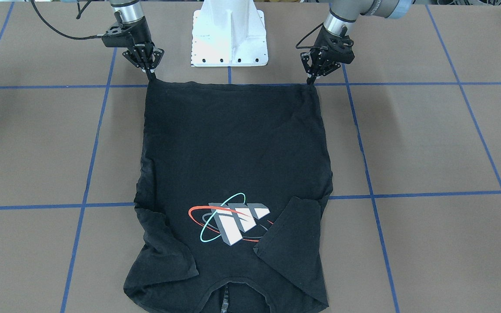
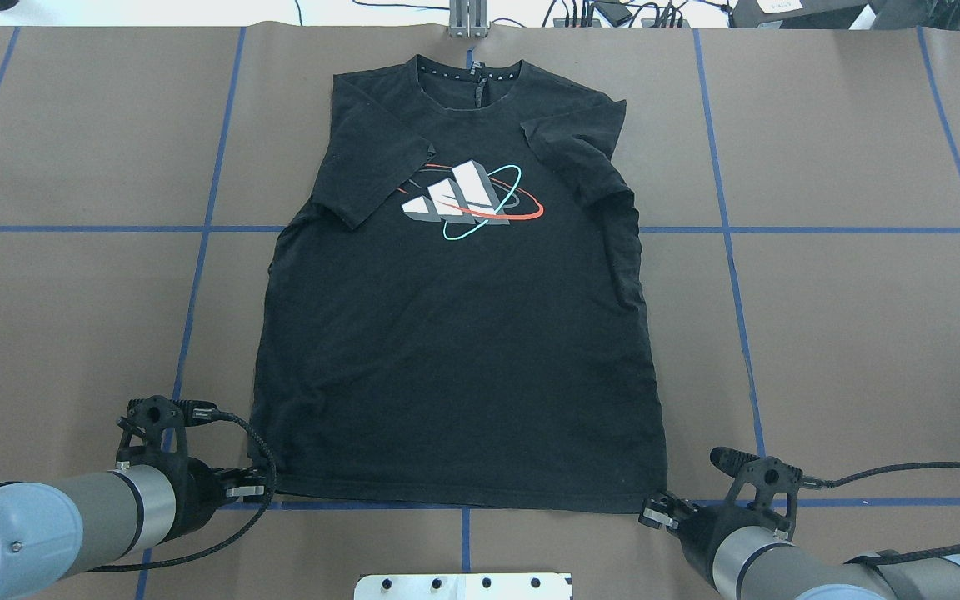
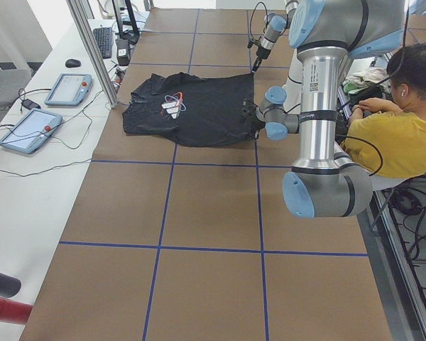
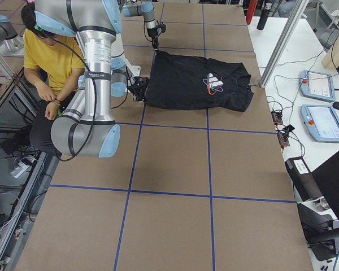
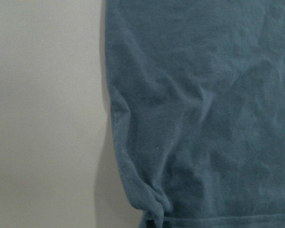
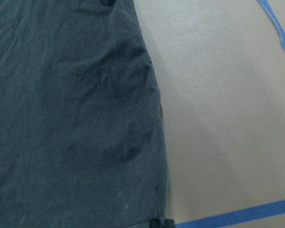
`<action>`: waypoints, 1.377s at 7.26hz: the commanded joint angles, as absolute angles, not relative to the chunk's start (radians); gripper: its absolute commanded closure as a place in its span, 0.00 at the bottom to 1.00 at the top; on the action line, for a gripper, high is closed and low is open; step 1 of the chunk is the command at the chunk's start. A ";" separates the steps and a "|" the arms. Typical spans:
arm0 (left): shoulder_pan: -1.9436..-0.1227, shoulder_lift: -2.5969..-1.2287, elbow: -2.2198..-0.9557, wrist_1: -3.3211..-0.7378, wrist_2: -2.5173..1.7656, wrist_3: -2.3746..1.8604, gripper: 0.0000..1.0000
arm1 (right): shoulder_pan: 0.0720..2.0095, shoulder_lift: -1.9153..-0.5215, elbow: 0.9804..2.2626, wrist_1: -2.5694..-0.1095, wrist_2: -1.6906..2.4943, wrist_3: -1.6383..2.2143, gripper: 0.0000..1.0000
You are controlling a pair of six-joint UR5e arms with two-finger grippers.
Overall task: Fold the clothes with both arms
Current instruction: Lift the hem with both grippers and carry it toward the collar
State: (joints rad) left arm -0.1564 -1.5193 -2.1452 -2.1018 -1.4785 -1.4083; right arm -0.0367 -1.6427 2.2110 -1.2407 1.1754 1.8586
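The black T-shirt point(image 2: 455, 350) lies flat and face up on the brown table, collar at the far edge, both sleeves folded in beside the graphic point(image 2: 467, 200). It also shows in the front view point(image 1: 233, 152). My left gripper point(image 2: 257, 492) is shut on the hem's left corner, also seen in the front view point(image 1: 310, 79). My right gripper point(image 2: 651, 512) is shut on the hem's right corner, also seen in the front view point(image 1: 151, 76). The left wrist view shows puckered cloth point(image 5: 152, 209) at the fingers. The right wrist view shows the shirt's side edge point(image 6: 152, 190).
The white pedestal base point(image 1: 228, 39) stands between the arms, just behind the hem. Blue tape lines point(image 2: 730, 229) cross the table. A seated person in yellow point(image 3: 390, 138) is beside the robot. Tablets point(image 3: 67, 89) and a metal post point(image 3: 92, 50) stand past the collar.
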 commanded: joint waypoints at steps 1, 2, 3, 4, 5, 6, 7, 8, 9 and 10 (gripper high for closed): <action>-0.243 -1.509 -2.264 -2.013 -1.596 -1.312 1.00 | 0.049 -1.658 2.307 -1.249 1.260 1.832 1.00; -0.305 -1.509 -2.331 -1.953 -1.674 -1.260 1.00 | 0.095 -1.667 2.348 -1.250 1.322 1.795 1.00; -0.348 -1.512 -2.400 -1.874 -1.743 -1.224 1.00 | 0.130 -1.695 2.411 -1.250 1.394 1.748 1.00; -0.374 -1.508 -2.464 -1.818 -1.797 -1.218 1.00 | 0.139 -1.719 2.469 -1.250 1.470 1.721 1.00; -0.383 -1.497 -2.511 -1.787 -1.825 -1.218 1.00 | 0.130 -1.723 2.526 -1.268 1.536 1.720 1.00; -0.376 -1.456 -2.560 -1.779 -1.847 -1.218 1.00 | 0.051 -1.724 2.612 -1.352 1.549 1.720 1.00; -0.327 -1.386 -2.622 -1.779 -1.888 -1.221 1.00 | -0.056 -1.721 2.728 -1.485 1.548 1.721 1.00; -0.258 -1.344 -2.664 -1.778 -1.890 -1.229 1.00 | -0.145 -1.715 2.791 -1.570 1.534 1.721 1.00; -0.209 -1.342 -2.666 -1.778 -1.890 -1.244 1.00 | -0.208 -1.715 2.792 -1.581 1.470 1.723 1.00; -0.192 -1.345 -2.665 -1.778 -1.887 -1.261 1.00 | -0.250 -1.713 2.789 -1.612 1.388 1.724 1.00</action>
